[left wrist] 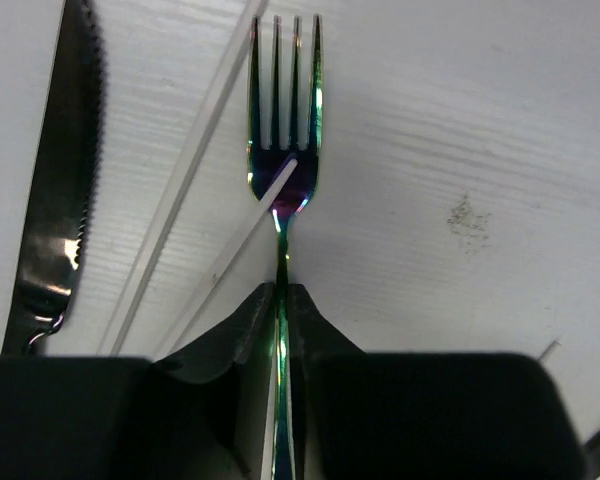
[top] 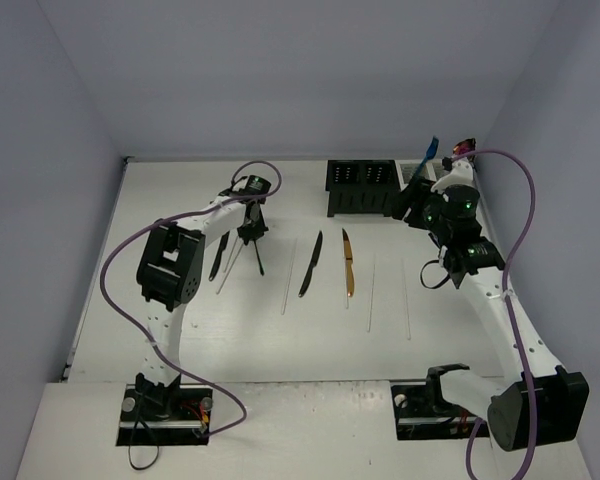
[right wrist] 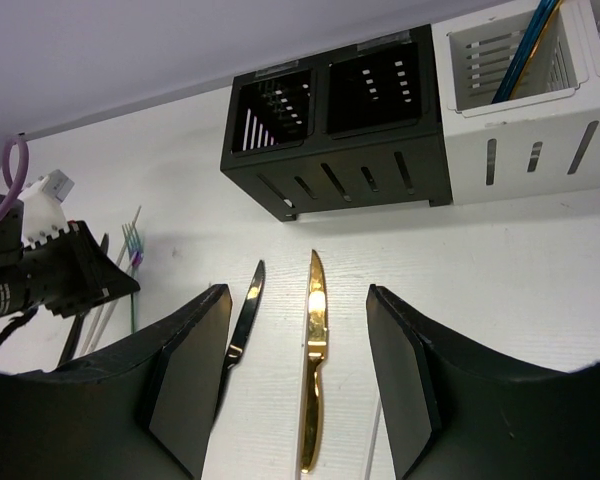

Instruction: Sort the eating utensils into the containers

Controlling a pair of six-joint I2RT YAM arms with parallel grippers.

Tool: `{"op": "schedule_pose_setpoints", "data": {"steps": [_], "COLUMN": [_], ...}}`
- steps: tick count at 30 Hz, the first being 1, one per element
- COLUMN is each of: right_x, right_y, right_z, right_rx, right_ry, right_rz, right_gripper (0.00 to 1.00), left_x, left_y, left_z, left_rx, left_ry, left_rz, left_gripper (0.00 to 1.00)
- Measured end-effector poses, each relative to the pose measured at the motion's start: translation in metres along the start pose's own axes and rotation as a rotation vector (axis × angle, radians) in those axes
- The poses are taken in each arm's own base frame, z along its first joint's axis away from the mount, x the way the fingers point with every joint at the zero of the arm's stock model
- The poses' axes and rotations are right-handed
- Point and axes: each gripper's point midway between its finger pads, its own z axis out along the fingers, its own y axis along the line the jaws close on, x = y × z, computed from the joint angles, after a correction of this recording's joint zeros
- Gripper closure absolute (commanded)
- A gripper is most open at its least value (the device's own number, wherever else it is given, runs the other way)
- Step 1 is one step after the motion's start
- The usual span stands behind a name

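Note:
An iridescent fork (left wrist: 283, 110) lies on the white table, tines pointing away. My left gripper (left wrist: 283, 298) is shut on its thin handle, at the left of the table in the top view (top: 252, 236). A white chopstick (left wrist: 248, 232) crosses the fork's neck, a second chopstick (left wrist: 192, 165) lies beside it, and a black knife (left wrist: 52, 190) is further left. My right gripper (right wrist: 298, 297) hangs open above a gold knife (right wrist: 313, 380), with another black knife (right wrist: 244, 320) at its left finger. The black caddy (right wrist: 330, 170) and the white caddy (right wrist: 525, 125) stand beyond; the white one holds a blue utensil (right wrist: 525, 50).
Single white chopsticks (top: 371, 290) lie between and to the right of the middle knives (top: 311, 263). The black caddy (top: 361, 200) stands at the back, with the white one mostly hidden behind the right arm (top: 458, 215). Walls close in the table on three sides.

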Motion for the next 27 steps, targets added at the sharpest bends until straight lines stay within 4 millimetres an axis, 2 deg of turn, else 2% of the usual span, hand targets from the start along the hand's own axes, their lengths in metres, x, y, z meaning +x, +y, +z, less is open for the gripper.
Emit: {"op": "schedule_pose_setpoints", "data": {"steps": [6,9,12,14,17,20,24,27], "right_x": [-0.004,-0.005,-0.003,-0.002,0.002,0.006,0.008,0.012], "right_y": [0.003,0.006,0.009,0.013,0.022,0.036,0.072,0.109], "right_z": [-0.007,-0.009,-0.010,-0.010,-0.012,-0.014,-0.021,-0.029], "right_rx": [-0.010,-0.023,-0.043,-0.064,-0.109,-0.164,-0.280,-0.387], "right_ry": [-0.021,-0.020,-0.013,-0.003,0.017,0.037,0.063,0.084], "right_rz": [-0.001,0.004,0.011,0.013,0.015,0.007,-0.019,-0.056], "right_gripper": [0.46,0.46,0.46,0.46,0.46,0.46,0.46,0.46], "left_x": [0.000,0.010,0.023,0.029,0.029,0.020,0.012,0.019], "left_y": [-0.018,-0.033,-0.054,-0.064,-0.079,-0.088,-0.099,-0.108], "left_z": [0.000,-0.004,-0.016,-0.033,-0.078,-0.135,-0.215,-0.259], "left_rx": [0.033,0.068,0.129,0.182,0.312,0.479,0.680,0.803], "left_ry": [-0.001,0.005,-0.004,-0.022,-0.089,-0.196,-0.354,-0.417], "left_rz": [0.055,0.123,0.204,0.254,0.307,0.325,0.364,0.411], "left_gripper": [1.00,1.00,1.00,1.00,1.00,1.00,1.00,1.00]}}
